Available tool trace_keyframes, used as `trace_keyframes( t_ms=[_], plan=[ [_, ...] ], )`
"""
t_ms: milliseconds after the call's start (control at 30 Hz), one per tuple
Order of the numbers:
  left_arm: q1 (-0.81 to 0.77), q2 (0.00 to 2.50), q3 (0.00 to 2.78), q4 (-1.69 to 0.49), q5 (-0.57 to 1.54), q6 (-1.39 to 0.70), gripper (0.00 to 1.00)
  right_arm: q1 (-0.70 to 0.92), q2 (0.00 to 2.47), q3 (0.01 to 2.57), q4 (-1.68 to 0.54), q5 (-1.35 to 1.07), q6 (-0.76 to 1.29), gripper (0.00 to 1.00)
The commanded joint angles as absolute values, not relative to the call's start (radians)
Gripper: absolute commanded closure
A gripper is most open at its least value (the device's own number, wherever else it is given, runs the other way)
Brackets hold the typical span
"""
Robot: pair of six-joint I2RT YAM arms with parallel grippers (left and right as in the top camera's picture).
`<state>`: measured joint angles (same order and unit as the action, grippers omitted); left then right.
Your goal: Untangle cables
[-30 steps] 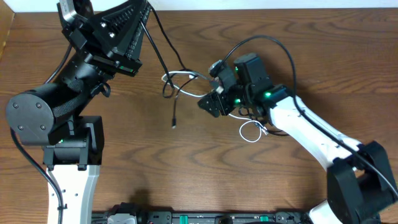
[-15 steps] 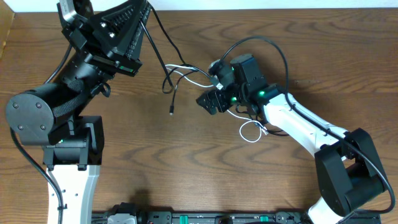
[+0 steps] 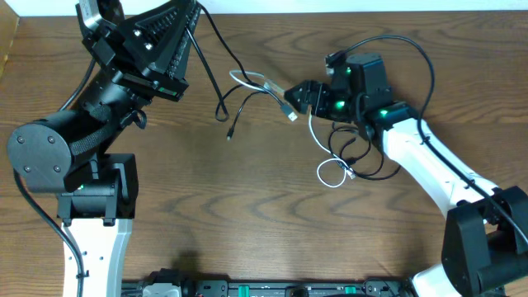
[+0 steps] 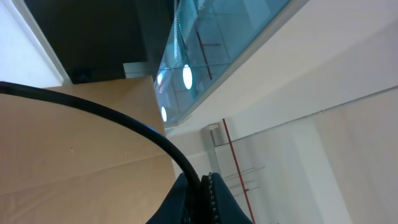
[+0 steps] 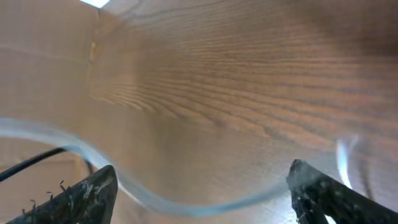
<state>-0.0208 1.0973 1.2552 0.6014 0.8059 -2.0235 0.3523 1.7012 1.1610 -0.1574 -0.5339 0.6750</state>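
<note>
In the overhead view my left gripper (image 3: 192, 10) is raised at the top left, shut on a thin black cable (image 3: 213, 49) that hangs down to the table. The left wrist view shows this cable (image 4: 124, 124) pinched between the shut jaws (image 4: 205, 186). My right gripper (image 3: 297, 97) sits right of the small tangle. Its fingers (image 5: 200, 171) are wide open, with the blurred white cable (image 5: 186, 202) passing between them, not gripped. The white cable (image 3: 256, 82) runs from the tangle to a small loop (image 3: 332, 173). A second black cable ends in a plug (image 3: 231, 134).
The wooden table (image 3: 206, 214) carries both arms. The left arm's base (image 3: 91, 198) stands at the left, the right arm's white link (image 3: 429, 165) crosses the right side. Thicker black arm wires (image 3: 396, 41) arch above the right wrist. Black cord loops (image 3: 356, 157) lie under the right arm.
My right gripper has moved up and to the right, away from the middle of the tangle. The cables have spread and shifted up with it. The left arm has not moved.
</note>
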Motion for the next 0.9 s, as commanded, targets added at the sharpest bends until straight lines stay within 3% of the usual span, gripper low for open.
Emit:
trace_keyframes(
  t_ms=[0, 100, 367, 600, 767, 867],
  plan=[
    [-0.019, 1.081, 1.269, 0.610, 0.804, -2.086, 0.92, 0.340, 1.688, 1.163, -0.145, -0.634, 0.767, 0.16],
    [-0.019, 1.082, 1.269, 0.594, 0.806, -2.086, 0.92, 0.307, 1.688, 1.163, -0.134, -0.646, 0.865, 0.16],
    [-0.019, 1.083, 1.269, 0.580, 0.822, -2.086, 0.92, 0.275, 1.688, 1.163, -0.118, -0.634, 0.818, 0.17],
    [-0.019, 1.083, 1.269, 0.580, 0.822, -2.086, 0.92, 0.330, 1.689, 1.163, -0.194, -0.634, 0.179, 0.02],
    [-0.019, 1.083, 1.269, 0.580, 0.823, -2.086, 0.92, 0.369, 1.689, 1.163, -0.251, -0.633, -0.157, 0.03],
    [-0.019, 1.083, 1.269, 0.580, 0.823, -2.086, 0.93, 0.380, 1.689, 1.163, -0.247, -0.615, -0.244, 0.09]
  ],
)
